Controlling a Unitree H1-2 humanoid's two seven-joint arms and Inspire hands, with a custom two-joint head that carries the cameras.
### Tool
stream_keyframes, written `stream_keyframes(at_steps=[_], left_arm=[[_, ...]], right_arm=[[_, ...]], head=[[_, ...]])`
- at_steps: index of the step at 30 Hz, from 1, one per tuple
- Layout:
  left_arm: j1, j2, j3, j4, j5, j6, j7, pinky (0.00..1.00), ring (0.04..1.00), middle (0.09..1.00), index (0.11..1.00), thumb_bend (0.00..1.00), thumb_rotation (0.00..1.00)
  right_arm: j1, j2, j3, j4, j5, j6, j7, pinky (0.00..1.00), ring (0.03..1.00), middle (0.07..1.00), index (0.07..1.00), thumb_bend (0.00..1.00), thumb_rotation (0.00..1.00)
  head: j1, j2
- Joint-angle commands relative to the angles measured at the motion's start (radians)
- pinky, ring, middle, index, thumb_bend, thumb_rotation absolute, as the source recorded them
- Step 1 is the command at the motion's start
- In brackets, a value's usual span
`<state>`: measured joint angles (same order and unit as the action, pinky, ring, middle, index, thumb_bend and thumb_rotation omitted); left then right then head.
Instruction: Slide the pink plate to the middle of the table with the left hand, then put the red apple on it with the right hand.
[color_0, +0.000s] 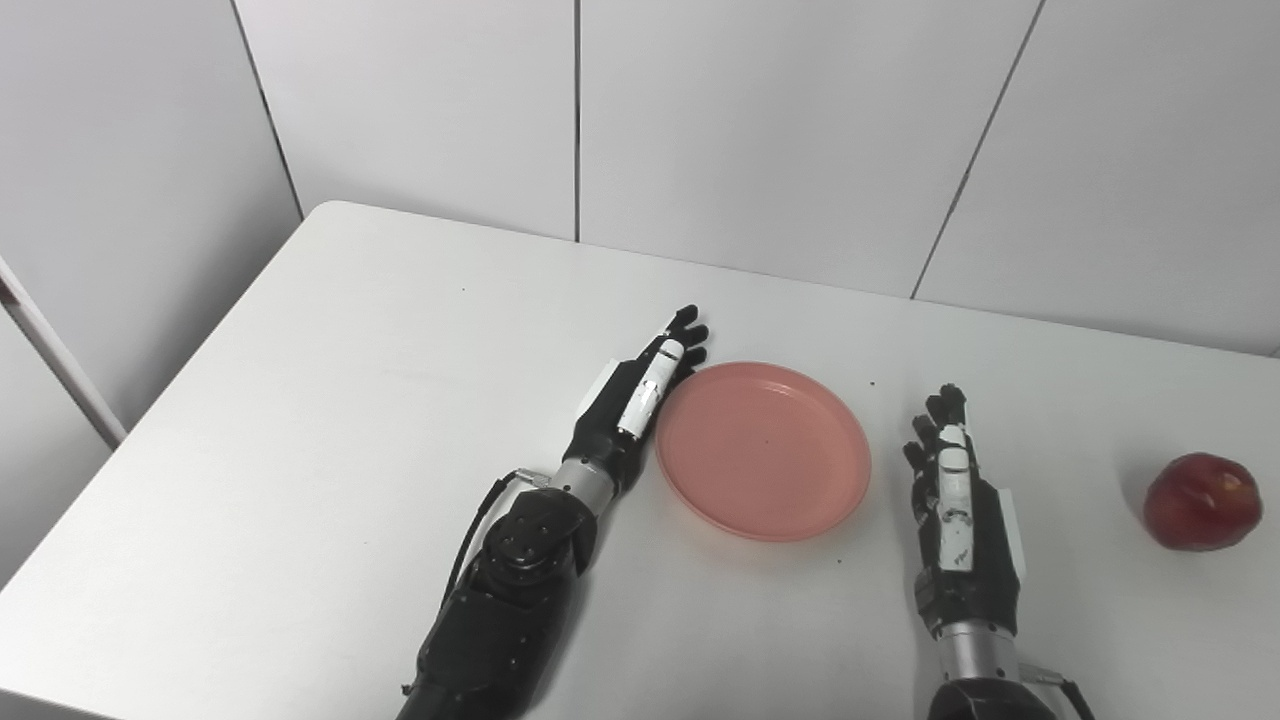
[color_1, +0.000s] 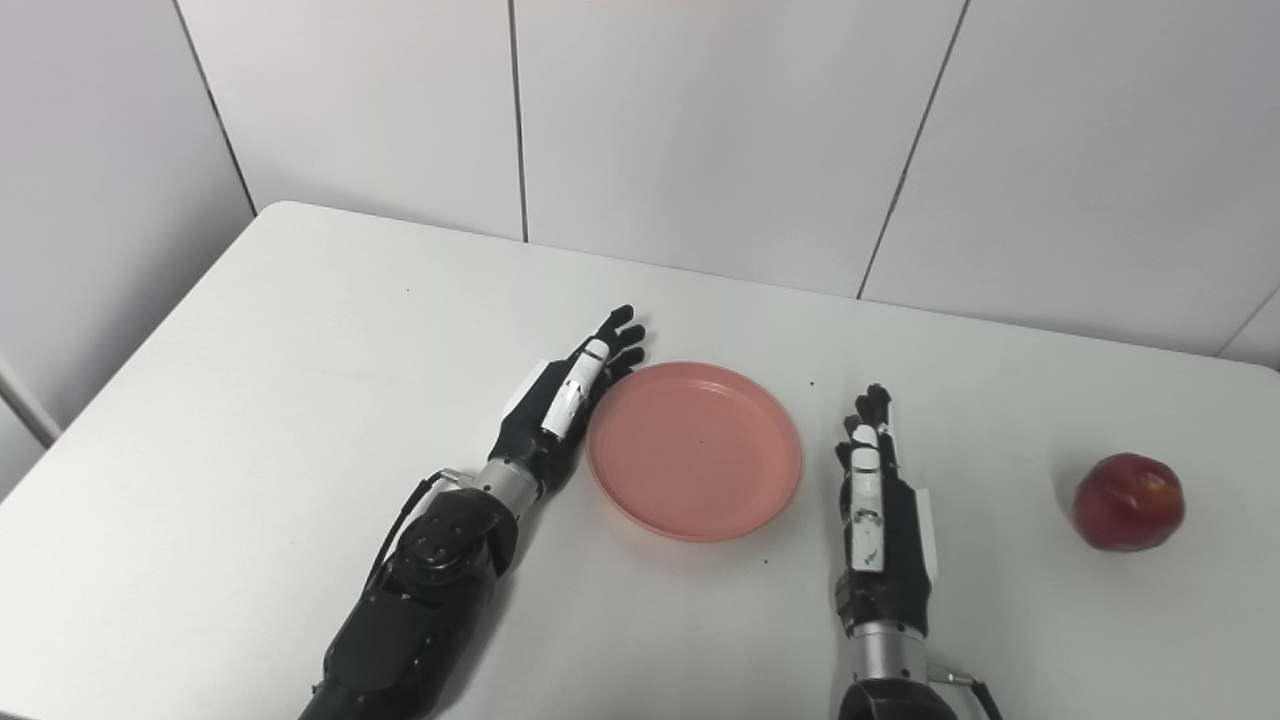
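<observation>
While the pink plate (color_0: 762, 450) lies mid-table, the flat, empty left hand (color_0: 640, 395) is pressed to its left rim; right of it, the red apple (color_0: 1201, 501) is best approached by the outstretched, empty right hand (color_0: 955, 500).

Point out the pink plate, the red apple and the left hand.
pink plate (color_0: 765, 455): left eye view, on its flat middle.
red apple (color_0: 1202, 500): left eye view, on its front skin.
left hand (color_0: 640, 400): left eye view, on the back of the hand.

You are seeing the plate (color_0: 763, 450) lying mid-table (color_0: 330, 400) between the hands: left hand (color_0: 640, 395) touching its left rim, right hand (color_0: 955, 500) just beside, apple (color_0: 1201, 501) sitting far right
</observation>
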<state>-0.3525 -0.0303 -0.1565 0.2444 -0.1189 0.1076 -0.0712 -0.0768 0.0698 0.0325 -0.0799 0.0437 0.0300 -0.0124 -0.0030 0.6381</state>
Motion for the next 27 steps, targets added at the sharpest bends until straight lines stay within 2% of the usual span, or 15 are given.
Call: stream_keyframes(at_steps=[1,7,18,23,27], left_arm=[[0.012,-0.037,-0.035,-0.003,0.006,0.038,-0.047,0.96,0.958,0.965,0.958,0.45,1.00],[0.022,-0.032,-0.018,0.015,0.013,0.006,-0.029,0.96,0.954,0.963,0.946,0.39,1.00],[0.036,-0.027,0.009,0.013,0.022,-0.005,-0.020,0.97,0.960,0.960,0.946,0.39,1.00],[0.047,-0.022,0.018,0.003,0.018,-0.008,-0.024,0.96,0.959,0.959,0.948,0.38,1.00],[0.050,-0.020,0.030,0.006,0.001,-0.011,-0.036,0.98,0.968,0.971,0.958,0.39,1.00]], right_arm=[[-0.033,0.012,0.003,-0.031,-0.004,0.004,-0.003,1.00,1.000,1.000,1.000,0.25,1.00],[-0.038,0.016,0.005,-0.021,-0.007,-0.001,-0.007,1.00,1.000,1.000,1.000,0.24,1.00],[-0.051,0.019,-0.007,-0.023,0.010,-0.002,-0.011,1.00,1.000,1.000,1.000,0.28,1.00],[-0.055,0.021,-0.013,-0.061,0.001,0.046,-0.026,1.00,1.000,1.000,1.000,0.29,1.00],[-0.070,0.011,-0.011,-0.071,-0.024,0.045,-0.035,1.00,1.000,1.000,1.000,0.27,1.00]], head=[[-0.005,0.000],[-0.024,0.000],[-0.063,-0.003],[-0.107,-0.006],[-0.119,-0.009]])
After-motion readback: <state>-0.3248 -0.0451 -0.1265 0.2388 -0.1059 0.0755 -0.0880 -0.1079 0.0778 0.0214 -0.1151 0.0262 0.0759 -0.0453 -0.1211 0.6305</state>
